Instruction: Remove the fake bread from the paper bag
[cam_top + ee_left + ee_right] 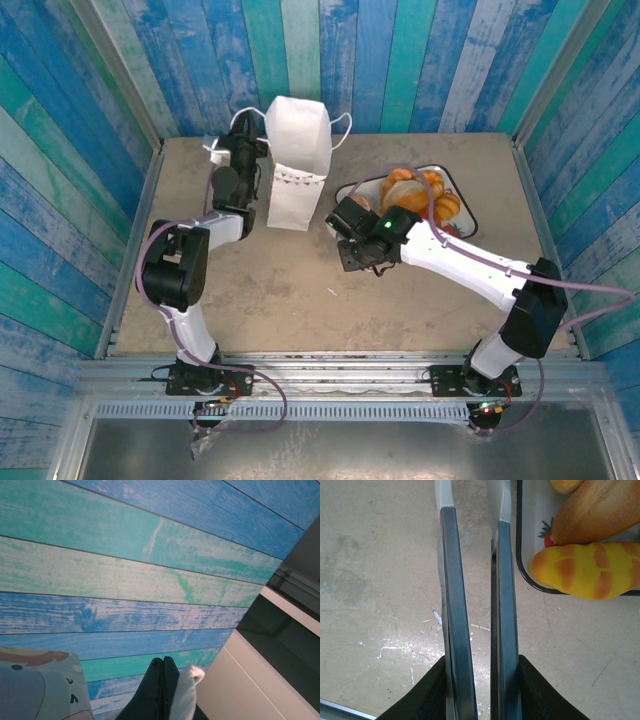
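Right wrist | fake bread (pixel 590 570) on tray (pixel 519 555) | just beside right tool (pixel 474 500)

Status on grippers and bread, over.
Left gripper shut by paper bag. Right gripper barely open, empty, beside tray. Fake bread on tray. No obstruction seen.

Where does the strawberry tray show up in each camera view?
Top external: tray right of centre on the table, fake bread piled in it.
Right wrist: tray corner at upper right, beside the jaws.
Left wrist: faces the blue plank wall.
Shared landmark: the fake bread on the tray; the plank wall links the left wrist view.
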Available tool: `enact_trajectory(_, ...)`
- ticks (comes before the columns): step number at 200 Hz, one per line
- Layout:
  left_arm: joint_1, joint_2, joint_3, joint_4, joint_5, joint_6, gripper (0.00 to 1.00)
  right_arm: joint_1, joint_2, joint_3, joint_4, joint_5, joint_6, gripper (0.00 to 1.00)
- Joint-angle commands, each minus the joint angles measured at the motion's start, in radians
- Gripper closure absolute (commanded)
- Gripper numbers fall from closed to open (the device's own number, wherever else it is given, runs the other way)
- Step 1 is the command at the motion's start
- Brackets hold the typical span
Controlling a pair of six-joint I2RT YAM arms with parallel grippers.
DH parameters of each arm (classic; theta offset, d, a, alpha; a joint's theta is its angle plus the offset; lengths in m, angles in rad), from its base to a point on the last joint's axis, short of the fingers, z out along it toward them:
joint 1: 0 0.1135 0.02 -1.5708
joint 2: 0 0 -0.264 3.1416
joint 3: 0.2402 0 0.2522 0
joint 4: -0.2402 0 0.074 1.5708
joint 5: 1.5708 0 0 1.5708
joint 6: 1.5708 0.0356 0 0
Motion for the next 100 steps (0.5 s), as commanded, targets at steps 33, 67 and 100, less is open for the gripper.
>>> enact_trajectory(33,0.053,0.003,-0.136,-0.041,0.006,0.061,0.91,-0.004,0.018,0.033,0.004,0.007,-0.008,0.65)
enact_trajectory(67,0.082,-0.008,-0.195,-0.050,0.044,0.093,0.78,-0.004,0.025,0.035,0.005,0.002,-0.010,0.66)
enact_trajectory(100,0.104,-0.049,-0.195,-0.095,0.090,0.155,0.49,-0.005,0.026,0.026,0.006,-0.002,-0.009,0.65)
